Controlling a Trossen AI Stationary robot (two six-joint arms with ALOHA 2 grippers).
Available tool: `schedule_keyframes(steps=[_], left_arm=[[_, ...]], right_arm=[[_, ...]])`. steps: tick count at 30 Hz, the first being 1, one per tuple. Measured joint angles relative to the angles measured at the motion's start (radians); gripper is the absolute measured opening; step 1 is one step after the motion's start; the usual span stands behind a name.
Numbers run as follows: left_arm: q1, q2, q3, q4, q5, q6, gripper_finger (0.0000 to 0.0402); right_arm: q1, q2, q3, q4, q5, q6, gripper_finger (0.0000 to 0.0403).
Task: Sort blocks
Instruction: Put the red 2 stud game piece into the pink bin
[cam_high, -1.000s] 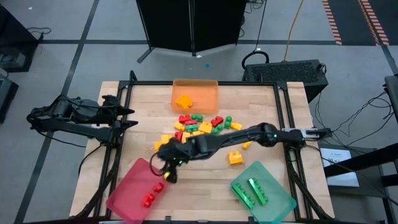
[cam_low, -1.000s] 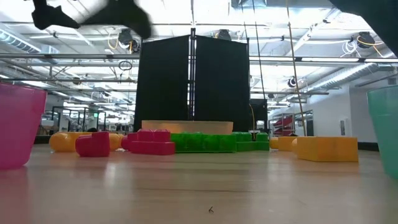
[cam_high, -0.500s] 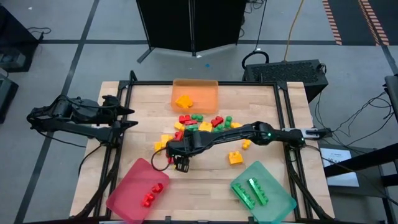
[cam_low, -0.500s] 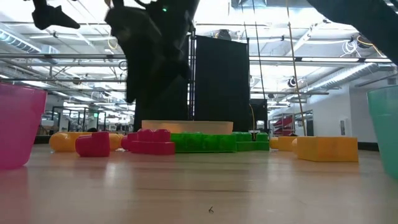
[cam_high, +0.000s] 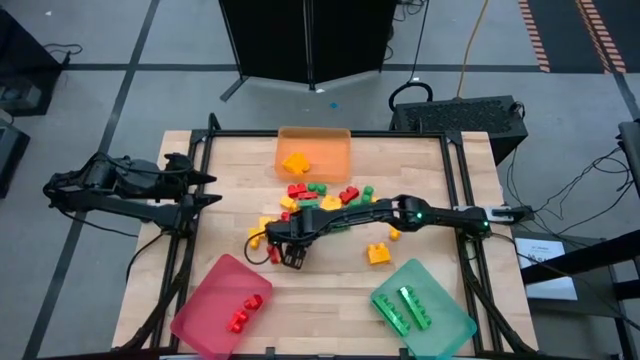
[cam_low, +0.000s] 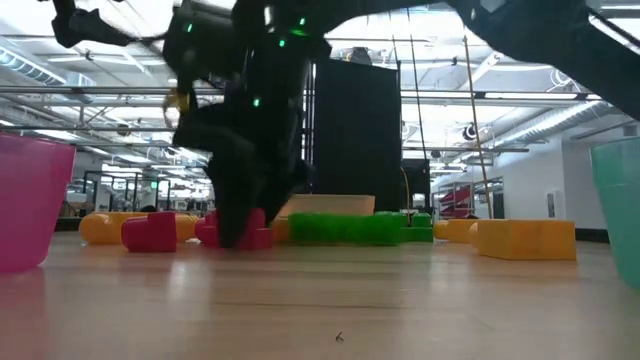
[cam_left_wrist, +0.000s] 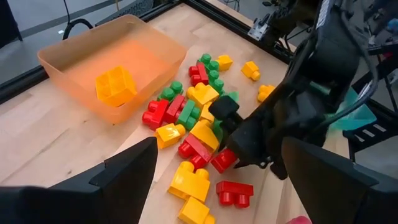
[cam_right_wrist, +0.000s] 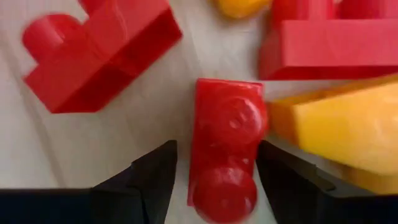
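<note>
Since a second ago our right gripper (cam_high: 291, 256) has pulled back from the pink tray (cam_high: 205, 306) and come down at the near-left edge of the blocks (cam_high: 325, 200) in mid-worktop (cam_high: 420, 165). Its jaws stand part-open either side of a small red block (cam_right_wrist: 225, 140); whether they touch it we cannot tell. Another red block (cam_right_wrist: 99, 53) lies just beside. Two red blocks (cam_high: 243, 312) lie in the pink tray, green ones in the teal tray (cam_high: 450, 320), one in the orange tray (cam_high: 335, 150). Our left gripper (cam_high: 205, 188) waits, jaws wide, at the worktop's left edge.
</note>
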Motion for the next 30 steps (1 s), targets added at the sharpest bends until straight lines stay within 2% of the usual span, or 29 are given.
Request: schedule_keyframes(steps=[5,9,10,19,25,27,30], left_arm=[[0.000,0.000,0.000,-0.005,0.000,0.000,0.0345],[0.000,0.000,0.000,-0.010,0.000,0.003,0.0345],[0.000,0.000,0.000,-0.013,0.000,0.005,0.0345],[0.000,0.000,0.000,-0.016,0.000,0.005,0.0345],[0.000,0.000,0.000,-0.016,0.000,0.005,0.0345],[0.000,0.000,0.000,-0.016,0.000,0.005,0.0345],[0.000,0.000,0.000,-0.016,0.000,0.005,0.0345]], right_arm=[[-0.001,0.006,-0.001,-0.007,0.005,0.002,0.0184],[0.000,0.007,0.000,-0.014,0.009,0.015,0.0118],[-0.001,0.007,0.000,-0.015,0.008,0.024,0.0112],[0.030,-0.038,0.006,0.016,-0.001,0.059,0.0112],[0.070,-0.122,0.010,0.168,0.005,0.057,0.0112],[0.087,-0.131,0.009,0.277,-0.012,0.013,0.0112],[0.120,-0.138,0.009,0.513,-0.098,-0.060,0.0112]])
